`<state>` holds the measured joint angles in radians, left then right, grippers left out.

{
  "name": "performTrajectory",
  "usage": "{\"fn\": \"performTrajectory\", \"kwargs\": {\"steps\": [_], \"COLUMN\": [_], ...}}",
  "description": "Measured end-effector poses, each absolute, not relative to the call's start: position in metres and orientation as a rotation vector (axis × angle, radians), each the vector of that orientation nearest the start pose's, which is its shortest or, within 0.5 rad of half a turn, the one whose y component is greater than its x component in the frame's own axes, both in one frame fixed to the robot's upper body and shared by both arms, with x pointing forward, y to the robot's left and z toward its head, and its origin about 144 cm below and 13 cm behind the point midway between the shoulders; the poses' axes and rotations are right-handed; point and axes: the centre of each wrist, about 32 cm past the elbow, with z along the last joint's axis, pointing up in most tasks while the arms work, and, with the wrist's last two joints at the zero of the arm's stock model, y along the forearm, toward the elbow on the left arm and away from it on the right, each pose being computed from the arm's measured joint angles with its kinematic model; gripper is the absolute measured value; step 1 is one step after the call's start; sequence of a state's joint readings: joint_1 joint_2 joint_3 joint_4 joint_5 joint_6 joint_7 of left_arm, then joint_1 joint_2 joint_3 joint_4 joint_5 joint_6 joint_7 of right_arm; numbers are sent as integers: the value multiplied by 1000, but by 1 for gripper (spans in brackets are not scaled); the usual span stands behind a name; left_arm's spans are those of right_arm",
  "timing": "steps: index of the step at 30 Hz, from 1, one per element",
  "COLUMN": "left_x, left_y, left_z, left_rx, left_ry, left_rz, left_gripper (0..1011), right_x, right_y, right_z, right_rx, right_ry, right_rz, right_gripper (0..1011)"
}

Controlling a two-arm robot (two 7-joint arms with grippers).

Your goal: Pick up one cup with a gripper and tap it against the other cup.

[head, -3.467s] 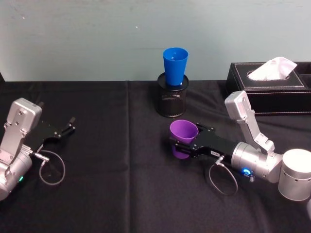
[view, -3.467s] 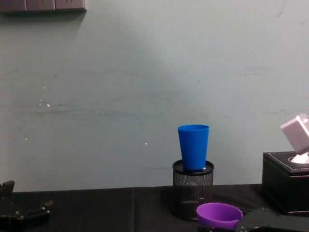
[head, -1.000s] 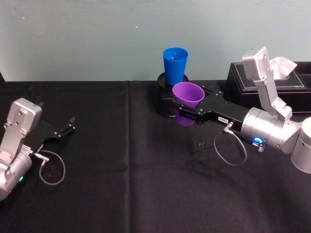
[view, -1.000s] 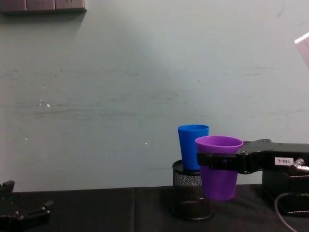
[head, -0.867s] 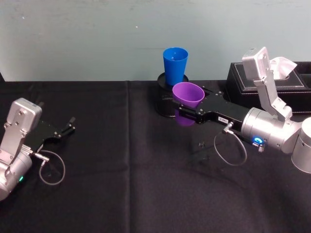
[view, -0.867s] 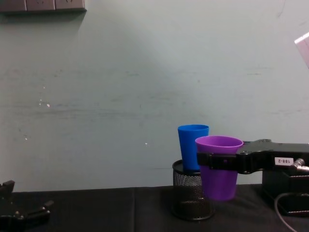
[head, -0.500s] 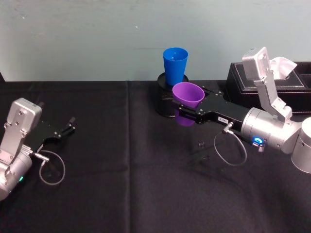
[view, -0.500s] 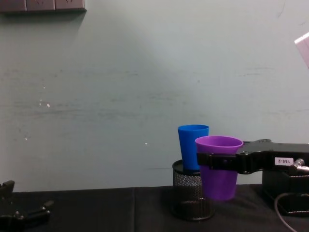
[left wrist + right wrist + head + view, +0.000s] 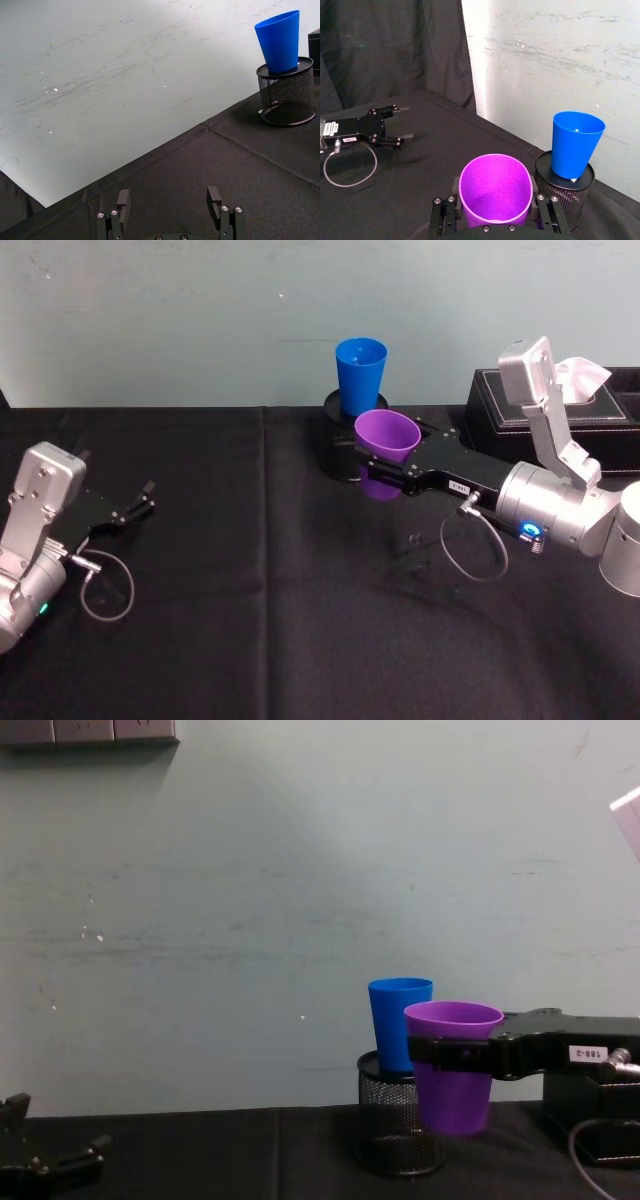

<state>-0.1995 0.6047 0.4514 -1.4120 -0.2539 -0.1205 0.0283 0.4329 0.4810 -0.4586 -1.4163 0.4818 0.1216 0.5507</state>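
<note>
Item: purple cup (image 9: 385,437), held off the black tablecloth (image 9: 270,620) by my right gripper (image 9: 388,462). The fingers are clamped on either side of the cup's wall, just under the rim. The mouth faces up, leaning a little in the head view.

Item: blue cup (image 9: 360,375), upright, perched on top of the black mesh pen holder (image 9: 335,445). It is just beyond the purple cup and, from the right wrist view, apparently not yet touching it.

Item: left gripper (image 9: 140,502), parked low at the table's left with its fingers spread and nothing between them.

Item: tissue box (image 9: 560,410), behind my right arm.

Hazards, as I judge them:
- The blue cup is light and stands high on a narrow perch, so a firm tap could tip it off the holder.
- The purple cup's lower half hangs level with the mesh, so a level push may strike the holder first and shove both over.
- The purple wall is smooth and tapered, so a jolt at contact could work it down through the fingers.
</note>
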Motion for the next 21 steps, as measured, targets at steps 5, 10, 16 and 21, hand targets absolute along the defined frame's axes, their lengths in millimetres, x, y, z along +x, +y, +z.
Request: {"fn": "performTrajectory", "kwargs": {"steps": [5, 10, 16, 21], "left_x": [489, 489, 489, 489], "left_y": [310, 310, 310, 310], "left_z": [1140, 1140, 1140, 1140], "left_rx": [304, 304, 305, 305], "left_ry": [-285, -285, -285, -285], "left_rz": [1248, 1248, 1248, 1248], "left_gripper": [1000, 1000, 1000, 1000], "right_x": [551, 551, 551, 551], "right_y": [-262, -262, -262, -262], "right_z": [1222, 1222, 1222, 1222], "right_rx": [-129, -129, -129, -129], "right_ry": [-28, -28, -28, -28], "right_rz": [-707, -707, -707, -707], "right_gripper": [724, 724, 724, 724]}}
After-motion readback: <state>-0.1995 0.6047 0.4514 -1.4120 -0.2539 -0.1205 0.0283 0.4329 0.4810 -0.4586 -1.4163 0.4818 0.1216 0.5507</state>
